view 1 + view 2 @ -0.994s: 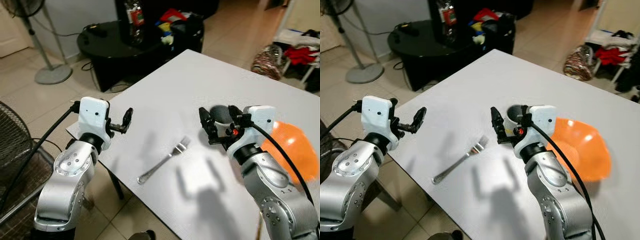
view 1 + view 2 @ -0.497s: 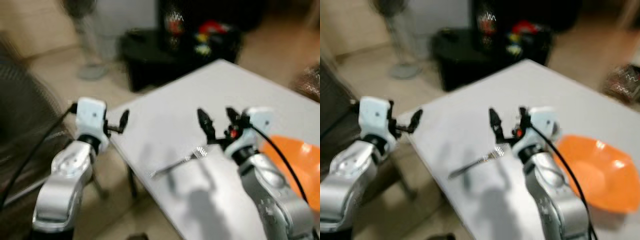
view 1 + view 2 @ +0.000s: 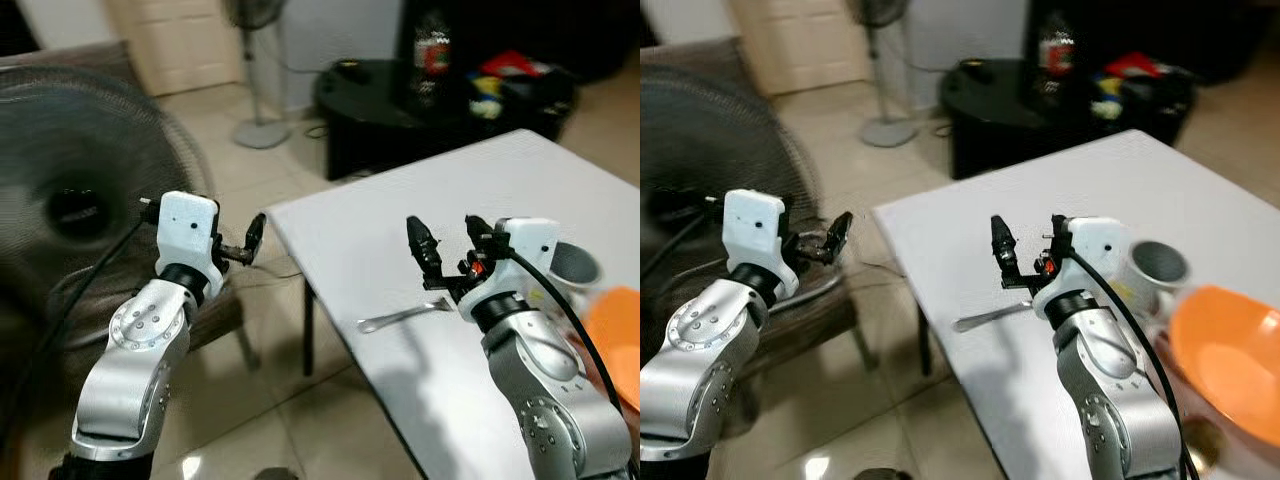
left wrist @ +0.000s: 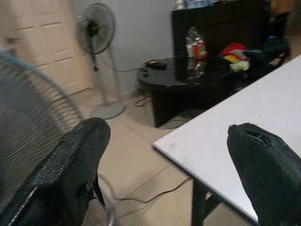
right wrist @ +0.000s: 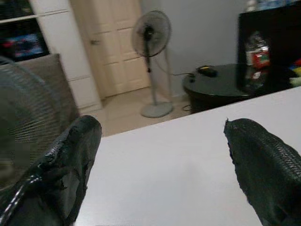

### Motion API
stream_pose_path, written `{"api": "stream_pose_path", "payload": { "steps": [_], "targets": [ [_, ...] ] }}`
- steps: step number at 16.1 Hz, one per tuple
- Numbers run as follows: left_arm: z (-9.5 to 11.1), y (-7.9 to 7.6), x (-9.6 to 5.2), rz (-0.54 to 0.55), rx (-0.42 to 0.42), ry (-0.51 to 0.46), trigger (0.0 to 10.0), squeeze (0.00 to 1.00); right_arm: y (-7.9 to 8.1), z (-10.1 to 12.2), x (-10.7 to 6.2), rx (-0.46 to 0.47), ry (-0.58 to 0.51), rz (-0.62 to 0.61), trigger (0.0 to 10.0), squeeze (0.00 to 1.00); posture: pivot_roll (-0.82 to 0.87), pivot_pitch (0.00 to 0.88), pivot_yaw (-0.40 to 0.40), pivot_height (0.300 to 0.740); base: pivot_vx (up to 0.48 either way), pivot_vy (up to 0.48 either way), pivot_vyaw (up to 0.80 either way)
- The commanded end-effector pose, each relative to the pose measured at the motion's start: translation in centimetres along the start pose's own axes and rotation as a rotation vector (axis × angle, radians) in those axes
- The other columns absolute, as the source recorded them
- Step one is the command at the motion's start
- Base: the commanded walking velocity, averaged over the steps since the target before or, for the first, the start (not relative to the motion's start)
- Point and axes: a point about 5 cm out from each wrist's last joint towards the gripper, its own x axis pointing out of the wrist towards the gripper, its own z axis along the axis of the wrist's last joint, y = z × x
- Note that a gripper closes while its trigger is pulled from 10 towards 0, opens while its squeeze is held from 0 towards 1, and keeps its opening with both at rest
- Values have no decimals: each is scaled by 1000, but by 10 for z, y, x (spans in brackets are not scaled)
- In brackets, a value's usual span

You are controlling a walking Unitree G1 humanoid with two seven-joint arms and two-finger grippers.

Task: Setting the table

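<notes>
Fork (image 3: 403, 318) lies near the white worktop's (image 3: 380, 225) edge, under the empty, wide-open right claw (image 3: 446, 252). Left claw (image 3: 253, 236), also open and empty, hangs over tiled floor (image 3: 270, 190).

The floor (image 3: 290, 170) is laid with pale beige tiles, with cables trailing over it near the white table (image 3: 440, 200), which stands on a dark leg. Behind it a low black round table (image 3: 1010, 95) carries a bottle (image 3: 428, 60) and some bright clutter, against a dark cabinet. A standing fan (image 5: 151, 40) on a round base stands before a grey wall (image 4: 141, 23), beside cream panelled doors (image 5: 120, 42). Close on the left another large fan (image 3: 80, 180) with a wire grille looms, blurred. Even, soft light falls over the room
</notes>
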Motion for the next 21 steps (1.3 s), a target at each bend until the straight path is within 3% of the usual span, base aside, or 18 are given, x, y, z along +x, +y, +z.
{"api": "stream_pose_path", "payload": {
  "steps": [1,4,7,8,9,13,21],
  "targets": [
    [1,0,-2,-6,-3,-1,10000,0,0,1,2,-9,-4,-4,10000,1000,77,0,30,740,0,330,800],
    [1,1,-1,-4,2,0,10000,0,-7,-1,6,-46,0,-51,10000,1000,82,0,30,740,0,368,0],
    [2,2,0,-2,7,0,10000,0,-9,-2,9,-180,-2,-60,10000,1000,82,0,32,740,0,371,0],
    [2,2,0,-2,7,-2,10000,0,-8,-4,10,-185,23,-39,10000,1000,82,0,31,740,0,371,0],
    [2,1,0,-3,7,-3,10000,0,-3,-7,9,-128,56,35,10000,1000,87,0,28,740,0,368,800],
    [3,2,0,0,10,-5,10000,0,4,-7,10,-120,36,87,10000,1000,98,0,20,740,0,369,800],
    [4,3,-1,2,24,-11,10000,0,-1,-7,12,-129,15,90,10000,1000,109,0,13,740,0,368,800]
  ]
}}
